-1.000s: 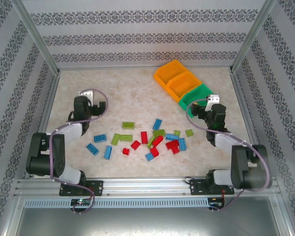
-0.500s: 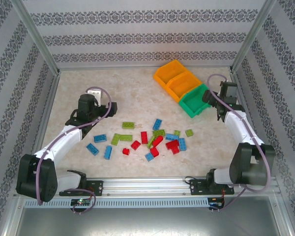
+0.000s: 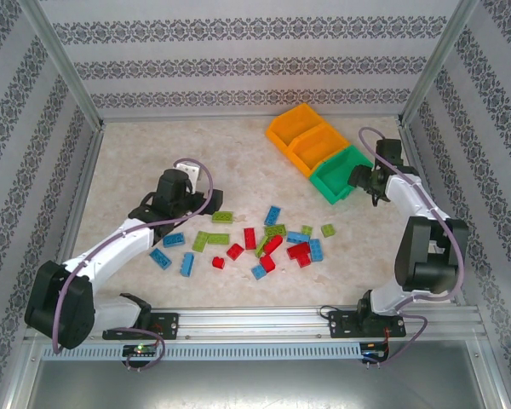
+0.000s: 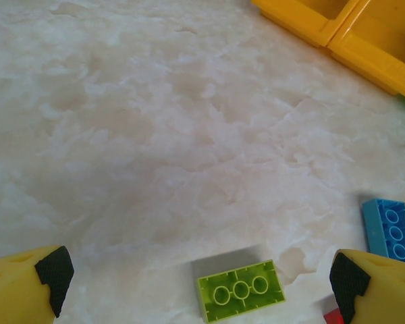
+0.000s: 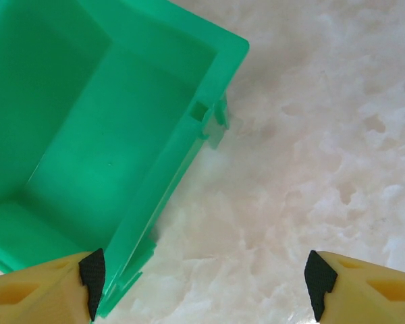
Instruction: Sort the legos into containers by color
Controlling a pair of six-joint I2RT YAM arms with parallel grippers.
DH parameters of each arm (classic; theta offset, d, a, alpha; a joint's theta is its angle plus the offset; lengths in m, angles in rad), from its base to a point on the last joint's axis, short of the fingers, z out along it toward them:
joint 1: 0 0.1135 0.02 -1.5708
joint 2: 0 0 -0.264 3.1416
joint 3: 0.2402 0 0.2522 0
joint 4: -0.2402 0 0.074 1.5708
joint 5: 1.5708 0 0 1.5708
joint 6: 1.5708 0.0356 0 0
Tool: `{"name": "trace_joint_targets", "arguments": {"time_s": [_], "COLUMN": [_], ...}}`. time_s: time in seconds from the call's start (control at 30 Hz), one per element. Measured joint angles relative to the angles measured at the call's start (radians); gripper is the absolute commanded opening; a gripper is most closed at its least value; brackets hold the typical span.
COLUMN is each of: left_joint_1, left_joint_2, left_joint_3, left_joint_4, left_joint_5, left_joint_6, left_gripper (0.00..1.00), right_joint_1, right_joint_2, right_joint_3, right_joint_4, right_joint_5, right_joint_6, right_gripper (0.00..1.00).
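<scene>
The sorting seems to be at its beginning: the bricks (image 3: 249, 238) lie scattered on the counter (image 3: 153, 153), and the green bin (image 5: 88, 135) has none inside. The right fingers (image 3: 360, 179) are spread and empty, with the bin's wall between them. The left fingers (image 3: 206, 203) hang spread wide above a lime brick (image 4: 241, 290), so the next move probably needs a descent around it and a firm pinch.

White, black-jointed arms (image 3: 111, 247), lilac cables (image 3: 191, 160), yellow gripper fingers (image 4: 13, 287).
</scene>
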Motion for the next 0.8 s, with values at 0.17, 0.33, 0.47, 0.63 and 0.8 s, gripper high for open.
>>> {"name": "trace_joint_targets", "arguments": {"time_s": [0.17, 0.33, 0.47, 0.63, 0.8], "left_joint_1": [-0.014, -0.022, -0.026, -0.026, -0.026], "left_joint_2": [0.018, 0.025, 0.026, 0.026, 0.026], "left_joint_3": [0.011, 0.013, 0.013, 0.013, 0.013], "left_joint_4": [-0.004, -0.005, -0.005, -0.005, -0.005], "left_joint_5": [0.0, -0.001, -0.002, -0.002, -0.012], "left_joint_6": [0.0, 0.0, 0.0, 0.0, 0.0], "left_gripper": [0.99, 0.99, 0.99, 0.99, 0.99], "right_joint_1": [0.0, -0.004, -0.006, -0.005, 0.016], "right_joint_2": [0.049, 0.117, 0.158, 0.209, 0.222], "right_joint_3": [0.048, 0.1, 0.125, 0.166, 0.182], "right_joint_4": [-0.027, -0.045, -0.053, -0.074, -0.089], "right_joint_5": [-0.004, -0.031, -0.065, -0.101, -0.105], "right_joint_6": [0.034, 0.065, 0.089, 0.095, 0.083], "right_gripper": [0.76, 0.72, 0.63, 0.42, 0.27]}}
